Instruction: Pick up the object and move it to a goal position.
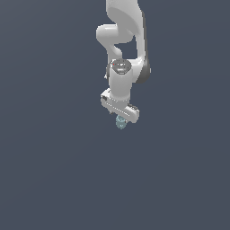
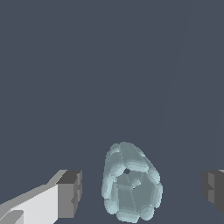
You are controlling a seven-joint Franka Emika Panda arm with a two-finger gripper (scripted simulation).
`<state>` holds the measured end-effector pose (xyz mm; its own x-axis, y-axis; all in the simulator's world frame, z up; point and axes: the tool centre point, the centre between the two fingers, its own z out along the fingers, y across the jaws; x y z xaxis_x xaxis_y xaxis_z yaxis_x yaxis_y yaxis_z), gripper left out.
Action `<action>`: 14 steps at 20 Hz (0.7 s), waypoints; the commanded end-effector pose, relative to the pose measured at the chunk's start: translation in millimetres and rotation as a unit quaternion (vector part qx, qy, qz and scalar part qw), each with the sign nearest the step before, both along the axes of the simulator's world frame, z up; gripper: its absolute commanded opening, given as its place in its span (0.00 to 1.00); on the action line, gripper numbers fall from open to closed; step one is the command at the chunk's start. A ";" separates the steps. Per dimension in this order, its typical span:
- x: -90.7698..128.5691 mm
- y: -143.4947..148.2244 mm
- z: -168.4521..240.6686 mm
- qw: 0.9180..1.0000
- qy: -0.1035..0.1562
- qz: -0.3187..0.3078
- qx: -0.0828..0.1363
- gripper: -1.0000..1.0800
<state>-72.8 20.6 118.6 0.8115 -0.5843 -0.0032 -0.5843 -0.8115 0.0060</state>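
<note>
The object (image 2: 130,181) is a small pale teal-blue lumpy block with a bumpy faceted surface. In the wrist view it sits between my two dark fingertips (image 2: 70,192), with a clear gap on each side, so nothing grips it. My gripper (image 2: 140,190) is open around it. In the exterior view the white arm reaches straight down and the object (image 1: 120,122) peeks out just below the gripper (image 1: 120,118), only partly hidden by the hand.
A flat, plain dark grey-blue surface (image 1: 54,170) fills both views. No other objects, containers or edges show.
</note>
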 end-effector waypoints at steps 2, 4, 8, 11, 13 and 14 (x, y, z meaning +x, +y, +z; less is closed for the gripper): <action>-8.8 6.9 -4.5 0.999 -0.001 -0.033 0.000 0.96; -12.9 10.0 -6.6 0.999 -0.002 -0.048 0.001 0.96; -19.3 14.7 -9.7 0.998 -0.003 -0.070 0.001 0.96; -22.5 16.9 -11.1 0.997 -0.003 -0.081 0.001 0.96; -23.8 17.8 -11.8 0.996 -0.003 -0.086 0.001 0.96; -24.2 18.1 -11.9 0.996 -0.003 -0.087 0.001 0.96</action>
